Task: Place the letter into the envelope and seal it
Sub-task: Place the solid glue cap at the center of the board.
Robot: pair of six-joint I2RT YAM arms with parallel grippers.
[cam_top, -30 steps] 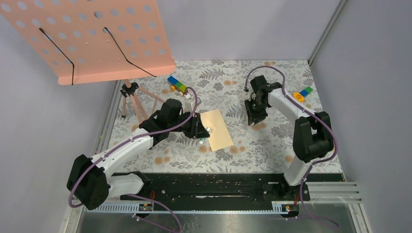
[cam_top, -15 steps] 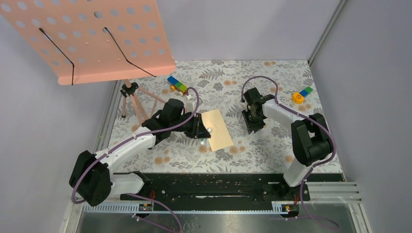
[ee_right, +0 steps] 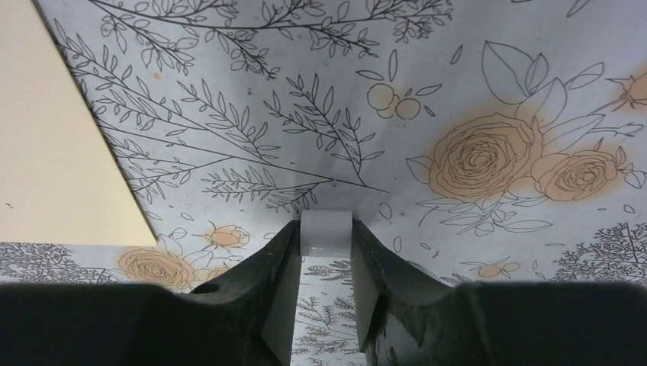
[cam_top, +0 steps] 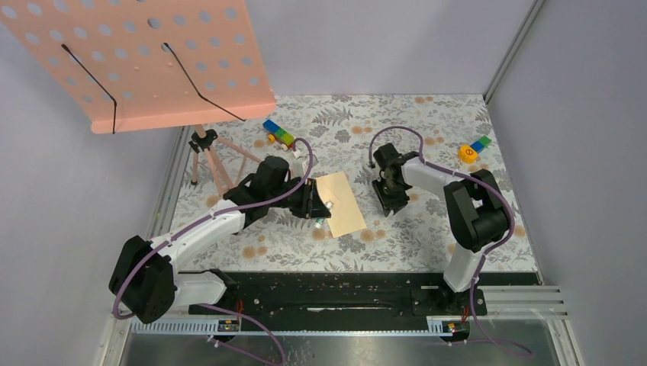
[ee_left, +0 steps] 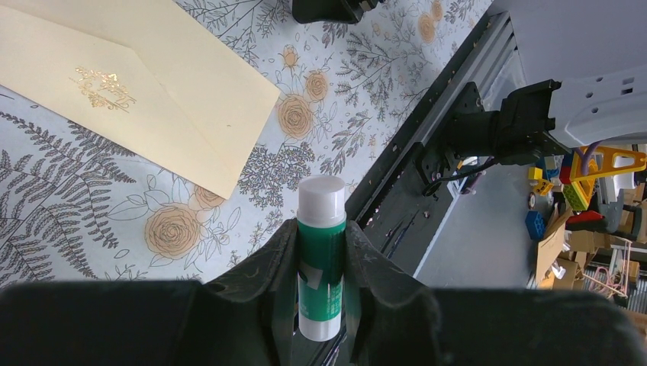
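The envelope (cam_top: 341,203) lay flat on the floral table (cam_top: 427,229), with a fold line and a gold emblem showing. It sat to the right of the left gripper (ee_left: 320,236), whose jaws pinched a white-topped green glue stick (ee_left: 320,278). The right gripper (ee_right: 326,238) pinched a small white piece (ee_right: 326,227), the envelope's corner lying ahead-left of its jaws.

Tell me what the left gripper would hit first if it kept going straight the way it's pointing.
Probably the floral tablecloth, just beside the envelope's corner. The glue stick held in the left gripper would touch first; depth is unclear.
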